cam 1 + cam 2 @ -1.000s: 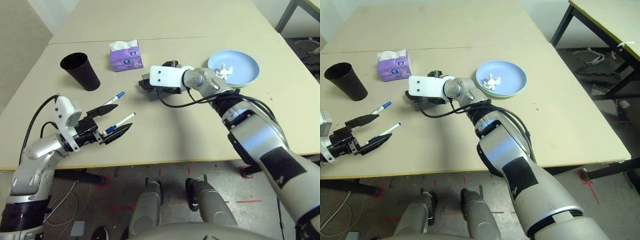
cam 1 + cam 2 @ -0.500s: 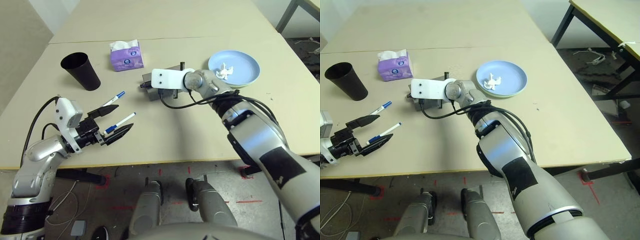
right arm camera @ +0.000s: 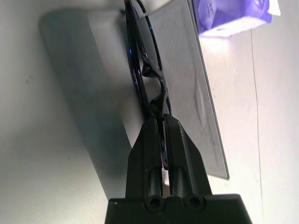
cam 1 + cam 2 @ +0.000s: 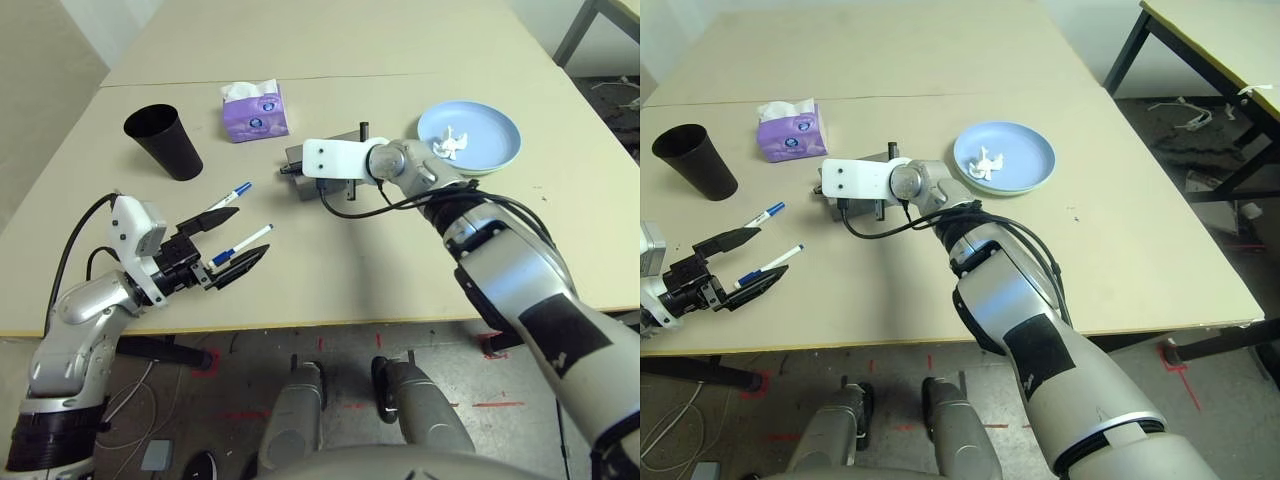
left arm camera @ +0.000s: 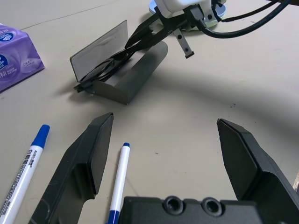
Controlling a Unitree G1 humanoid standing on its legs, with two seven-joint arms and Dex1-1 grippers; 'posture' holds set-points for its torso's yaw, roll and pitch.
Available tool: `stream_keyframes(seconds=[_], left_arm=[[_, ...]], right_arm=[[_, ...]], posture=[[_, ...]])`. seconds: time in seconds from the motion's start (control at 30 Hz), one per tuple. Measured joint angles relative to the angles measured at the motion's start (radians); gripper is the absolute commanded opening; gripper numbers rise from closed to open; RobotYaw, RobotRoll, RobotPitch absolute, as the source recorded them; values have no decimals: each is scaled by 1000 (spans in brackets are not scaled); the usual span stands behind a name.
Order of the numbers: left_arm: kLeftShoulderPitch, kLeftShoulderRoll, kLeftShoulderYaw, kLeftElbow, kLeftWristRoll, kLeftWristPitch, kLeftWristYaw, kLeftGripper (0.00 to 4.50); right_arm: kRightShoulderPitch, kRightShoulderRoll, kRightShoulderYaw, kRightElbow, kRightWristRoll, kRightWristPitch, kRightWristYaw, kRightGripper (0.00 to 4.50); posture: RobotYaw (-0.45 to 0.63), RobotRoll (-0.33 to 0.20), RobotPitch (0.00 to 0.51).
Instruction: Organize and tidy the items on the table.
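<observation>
Right wrist view: right gripper pinches sunglasses lengthwise over open glasses case (left gripper spread, farther).

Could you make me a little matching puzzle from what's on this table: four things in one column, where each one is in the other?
Things:
1. crumpled tissue
2. sunglasses
3. black cup
4. two markers

Places:
A. before the open left gripper
B. on the blue plate
C. left of the purple tissue box
D. pinched by the right gripper, over the open grey case

Pairs: 1-B, 2-D, 3-C, 4-A
</observation>
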Motion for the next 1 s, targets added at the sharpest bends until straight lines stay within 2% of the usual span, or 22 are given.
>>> stream_keyframes(seconds=[0.5,0.77,0.87,1.0], left_arm=[[-8,0,0,1,1,-1,-1,4500],[-15,0,0,17,5,-5,-5,4500],[-23,1,0,37,9,-11,-11,4500],[-36,1,-1,54,14,-17,-17,4500]], right_arm=[[0,-27,9,-2,-28,40,35,10],[2,-37,1,-71,11,56,206,10],[7,-36,-8,-132,55,85,304,888],[8,-37,-19,-197,87,116,336,2348]], posture=[[5,0,205],[-10,0,204],[-16,0,201],[-17,0,198]])
